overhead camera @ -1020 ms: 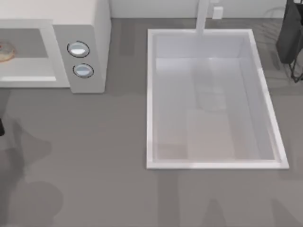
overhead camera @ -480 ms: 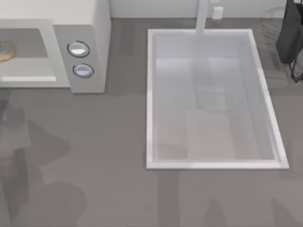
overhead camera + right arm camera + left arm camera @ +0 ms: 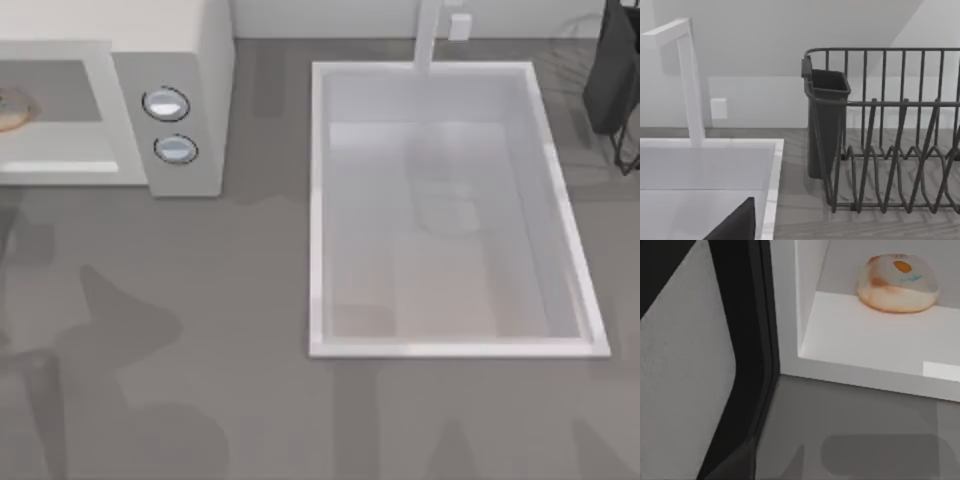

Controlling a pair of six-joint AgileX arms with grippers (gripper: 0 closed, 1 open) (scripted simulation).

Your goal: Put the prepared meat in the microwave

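The prepared meat (image 3: 898, 284), a roundish tan piece, lies on the white cavity floor inside the white microwave (image 3: 190, 60), at the table's far left. Neither gripper's grip can be told. A sink basin (image 3: 565, 215) sits well to the right.

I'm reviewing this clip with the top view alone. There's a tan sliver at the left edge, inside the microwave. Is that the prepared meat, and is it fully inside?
Observer: Yes. The left wrist view shows the prepared meat whole, resting on the white floor of the microwave, back from the front lip.
Operator: Is anything touching it?
Observer: No. In that view it sits alone on the floor, with nothing against it.
Operator: What's the dark shape in my top right corner?
Observer: The right wrist view shows a dark wire dish rack with a dark utensil cup at its end, beside the sink.
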